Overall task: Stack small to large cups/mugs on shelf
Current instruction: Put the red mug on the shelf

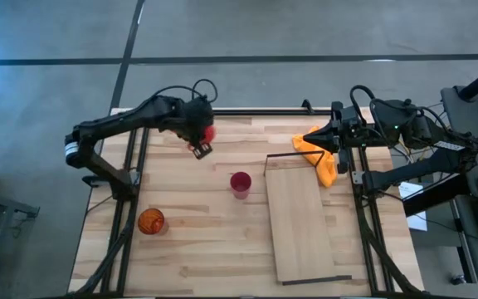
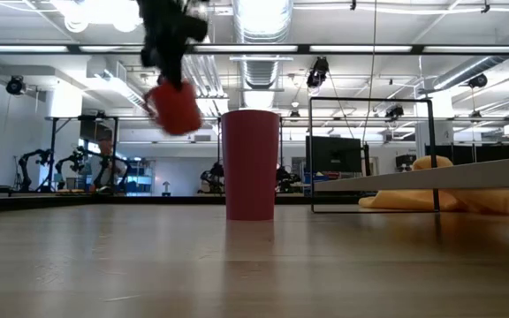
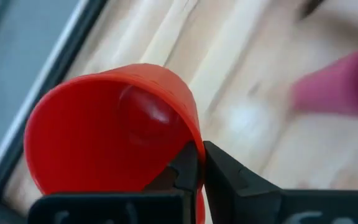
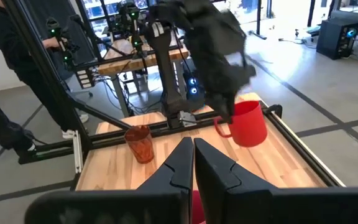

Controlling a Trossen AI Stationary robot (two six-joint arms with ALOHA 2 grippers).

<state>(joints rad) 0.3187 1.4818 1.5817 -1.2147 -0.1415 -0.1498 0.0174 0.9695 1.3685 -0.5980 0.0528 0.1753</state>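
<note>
My left gripper (image 1: 199, 143) is shut on the red mug (image 1: 209, 131) and holds it in the air over the table's far left part; the mug also shows in the low view (image 2: 177, 108) and the right wrist view (image 4: 248, 123). The magenta cup (image 1: 240, 184) stands upright on its base at mid-table, just left of the shelf (image 1: 301, 220). The orange translucent cup (image 1: 150, 221) stands near the left front. My right gripper (image 1: 312, 137) is shut and empty, above the table's far right by the orange cloth (image 1: 324, 162). My left gripper pinches the red mug's wall at its rim (image 3: 191, 134), one finger (image 3: 182, 171) inside the mug and the other (image 3: 232, 180) outside. The fingers come from above. The mug hangs below them, lifted clear of the table and somewhat tilted, its handle (image 4: 220, 127) out to one side.
The shelf stands on wire legs on the table's right half, running from mid-table to the near edge. The orange cloth lies at its far right corner. Dark frame rails (image 1: 131, 166) run along both table sides. A person (image 4: 5, 93) stands beyond the table.
</note>
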